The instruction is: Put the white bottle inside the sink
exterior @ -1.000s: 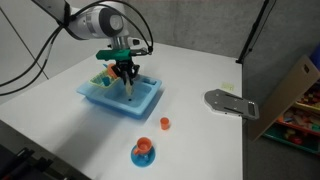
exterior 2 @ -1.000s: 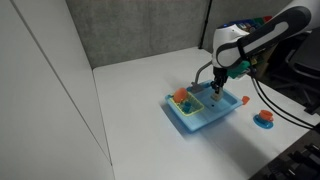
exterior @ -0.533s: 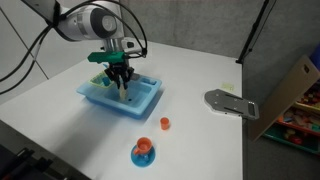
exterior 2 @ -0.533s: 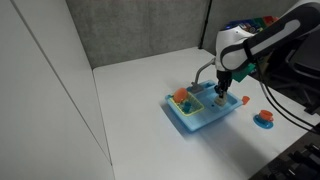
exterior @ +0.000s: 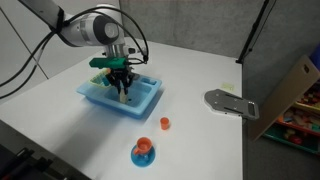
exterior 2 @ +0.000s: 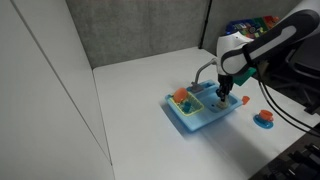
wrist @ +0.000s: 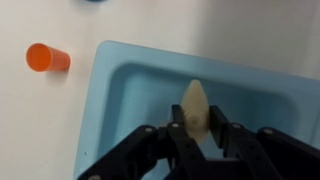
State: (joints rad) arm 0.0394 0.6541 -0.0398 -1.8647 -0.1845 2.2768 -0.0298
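White bottle (wrist: 196, 105) fills the middle of the wrist view: a small, smooth, off-white piece that tapers to a rounded tip. The gripper (wrist: 197, 134) is clamped on its wider lower part. It points out over the basin floor, inside the rim of the sink (wrist: 130, 58), a light-blue moulded plastic toy with rounded corners; whether it touches the floor I cannot tell. A small orange cup (wrist: 48, 57) lies on the white table outside the sink, off one corner. The bottle looks light, stiff and rather slick, so a hold across the wider body, as here, seems safer than one at the narrow tip, and a short drop should do it no harm. In an exterior view the gripper (exterior: 122, 92) hangs down into the sink (exterior: 100, 103), hiding most of the bottle. In an exterior view the gripper (exterior 2: 221, 98) is low over the basin, a grey curved faucet (exterior 2: 200, 72) rises behind the sink (exterior 2: 195, 123), and an orange rounded item (exterior 2: 181, 96) sits in the yellow-green dish rack at the sink's end.
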